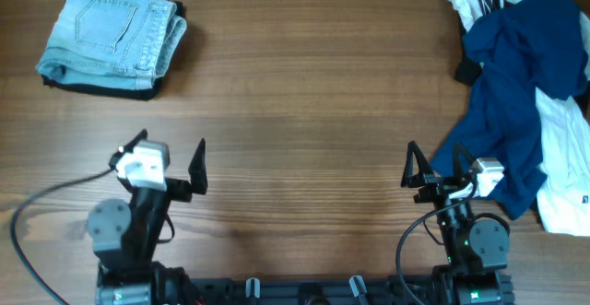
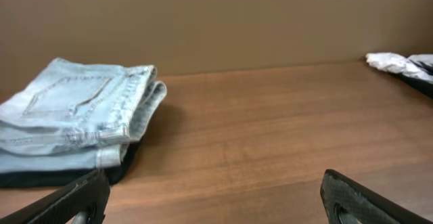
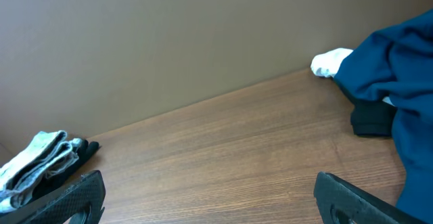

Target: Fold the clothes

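A folded stack of light blue jeans (image 1: 115, 30) lies on a dark garment at the table's far left; it also shows in the left wrist view (image 2: 74, 116) and the right wrist view (image 3: 40, 160). A heap of unfolded clothes lies at the right: a dark blue garment (image 1: 516, 84) over white cloth (image 1: 562, 176), with a black piece (image 3: 371, 119) under it. The blue garment shows in the right wrist view (image 3: 399, 82). My left gripper (image 1: 166, 162) is open and empty near the front left. My right gripper (image 1: 433, 169) is open and empty, next to the blue garment's edge.
The wooden table (image 1: 304, 111) stretches between the folded stack and the heap. A grey cable (image 1: 46, 199) runs from the left arm along the front left. A brown wall stands behind the table in the wrist views.
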`<action>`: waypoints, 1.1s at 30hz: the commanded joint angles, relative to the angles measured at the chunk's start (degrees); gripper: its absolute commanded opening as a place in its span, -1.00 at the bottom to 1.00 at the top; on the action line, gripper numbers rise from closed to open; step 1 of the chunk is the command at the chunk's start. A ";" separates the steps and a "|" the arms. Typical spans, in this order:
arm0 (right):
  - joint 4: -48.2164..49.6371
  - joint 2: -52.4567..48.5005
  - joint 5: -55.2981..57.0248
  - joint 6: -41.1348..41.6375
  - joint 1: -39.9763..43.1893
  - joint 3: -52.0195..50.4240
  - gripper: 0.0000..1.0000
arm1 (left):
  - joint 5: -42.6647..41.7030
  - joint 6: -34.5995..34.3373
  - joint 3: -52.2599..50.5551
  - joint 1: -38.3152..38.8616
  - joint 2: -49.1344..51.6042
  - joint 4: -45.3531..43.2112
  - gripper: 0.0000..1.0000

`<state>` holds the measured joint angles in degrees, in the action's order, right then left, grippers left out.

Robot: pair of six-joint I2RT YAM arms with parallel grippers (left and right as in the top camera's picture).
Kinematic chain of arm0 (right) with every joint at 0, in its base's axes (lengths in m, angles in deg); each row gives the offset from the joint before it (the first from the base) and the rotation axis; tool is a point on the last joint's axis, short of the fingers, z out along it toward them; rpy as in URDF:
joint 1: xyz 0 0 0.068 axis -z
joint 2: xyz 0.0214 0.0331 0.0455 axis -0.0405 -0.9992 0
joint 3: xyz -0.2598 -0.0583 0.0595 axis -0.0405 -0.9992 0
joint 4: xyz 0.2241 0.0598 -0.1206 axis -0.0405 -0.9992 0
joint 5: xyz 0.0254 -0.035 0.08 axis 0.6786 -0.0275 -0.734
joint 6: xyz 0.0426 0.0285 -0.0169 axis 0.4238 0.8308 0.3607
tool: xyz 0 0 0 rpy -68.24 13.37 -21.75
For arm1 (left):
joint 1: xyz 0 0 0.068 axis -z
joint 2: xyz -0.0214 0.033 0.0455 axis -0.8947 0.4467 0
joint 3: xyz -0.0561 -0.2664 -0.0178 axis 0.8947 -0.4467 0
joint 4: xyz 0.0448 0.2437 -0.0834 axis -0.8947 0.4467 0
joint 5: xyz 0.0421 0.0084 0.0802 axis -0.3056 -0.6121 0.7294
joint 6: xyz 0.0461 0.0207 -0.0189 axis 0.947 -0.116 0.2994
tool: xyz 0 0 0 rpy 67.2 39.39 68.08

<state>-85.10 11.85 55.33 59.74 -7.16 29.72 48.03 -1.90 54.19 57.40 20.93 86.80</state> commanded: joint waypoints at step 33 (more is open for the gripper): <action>0.13 0.37 -0.90 -1.03 -0.24 -0.11 1.00 | -0.02 -0.96 -16.92 -0.17 -16.79 -7.61 1.00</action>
<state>-85.10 11.85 55.33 59.74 -7.16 29.72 48.08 -2.30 37.65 57.40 4.64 79.17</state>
